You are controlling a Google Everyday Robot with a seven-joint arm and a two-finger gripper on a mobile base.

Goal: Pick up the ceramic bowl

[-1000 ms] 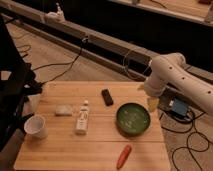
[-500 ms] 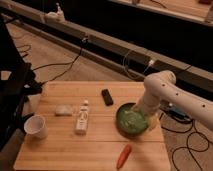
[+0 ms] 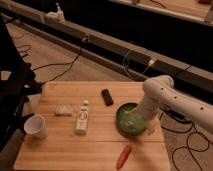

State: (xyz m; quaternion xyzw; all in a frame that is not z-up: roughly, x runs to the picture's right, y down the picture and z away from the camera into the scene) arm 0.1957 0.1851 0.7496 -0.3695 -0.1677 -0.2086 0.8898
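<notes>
The ceramic bowl (image 3: 129, 121) is round, shallow and dark green with a paler mottled inside. It sits on the right part of the wooden table (image 3: 95, 150). My white arm (image 3: 165, 95) comes in from the right and bends down over the bowl. My gripper (image 3: 141, 119) is at the bowl's right rim, low over its inside. The arm hides the bowl's right edge.
A white cup (image 3: 36, 127) stands at the table's left. A white bottle (image 3: 82, 118) and a small clear packet (image 3: 63, 110) lie mid-table. A black object (image 3: 107, 96) lies behind the bowl. A carrot (image 3: 123, 156) lies near the front edge. Cables run on the floor.
The arm has swung left and down from beside the table's right edge until the gripper is at the bowl's right rim. The bowl has stayed in place.
</notes>
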